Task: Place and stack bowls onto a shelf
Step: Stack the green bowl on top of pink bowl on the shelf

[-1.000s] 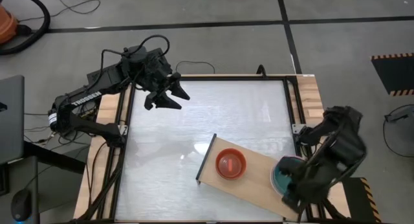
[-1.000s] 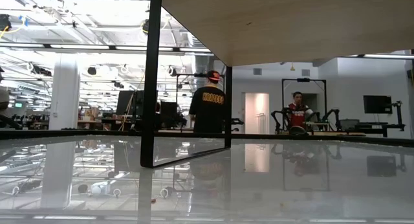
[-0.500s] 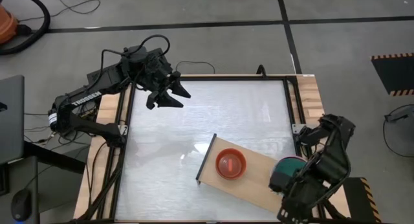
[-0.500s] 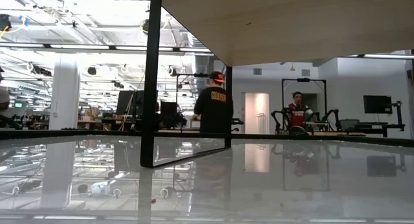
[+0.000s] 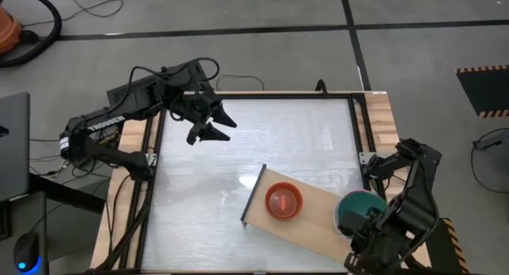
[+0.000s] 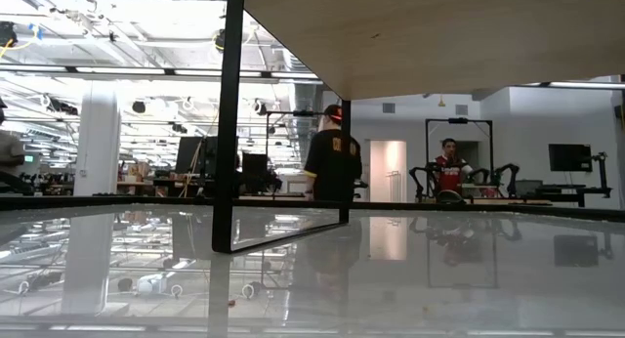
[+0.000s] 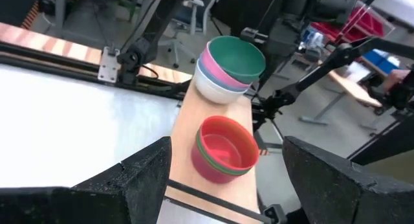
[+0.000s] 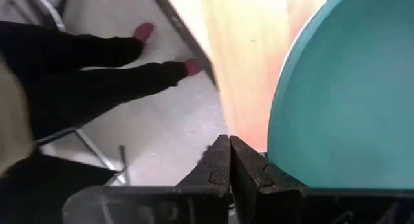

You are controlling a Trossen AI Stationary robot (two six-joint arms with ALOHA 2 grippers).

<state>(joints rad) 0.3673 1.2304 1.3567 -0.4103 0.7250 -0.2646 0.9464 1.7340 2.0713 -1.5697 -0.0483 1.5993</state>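
Observation:
A light-wood shelf [image 5: 318, 229] stands raised on a dark frame over the table's near right part. A stack of larger bowls, white at the bottom, teal bowl [image 5: 358, 207] on top, sits at its right end [image 7: 229, 65]. A stack of smaller bowls with the red bowl [image 5: 282, 202] on top sits near its dark-edged left end [image 7: 225, 149]. My left gripper [image 5: 221, 125] hovers open over the far left of the table. My right gripper [image 8: 228, 146] is shut beside the teal bowl's rim, mostly hidden under its arm in the high view. My right gripper's shut fingers [image 8: 249, 175] stand right beside the teal bowl's rim [image 8: 272, 146], at the bowl's near side. Whether the outer side of one finger touches the rim, I cannot tell.
The low view shows the shelf's underside [image 6: 439, 35] and its dark leg frame [image 6: 229, 123] standing on the glossy white tabletop [image 5: 262, 140]. People stand in the room beyond. A person's dark-trousered legs [image 8: 97, 68] are on the floor past the shelf's edge.
My right arm has drawn back toward the table's near right corner, and more of the teal bowl shows from above. My left gripper has shifted a little toward the table's right and near side, still open. A person in the room has walked to the right.

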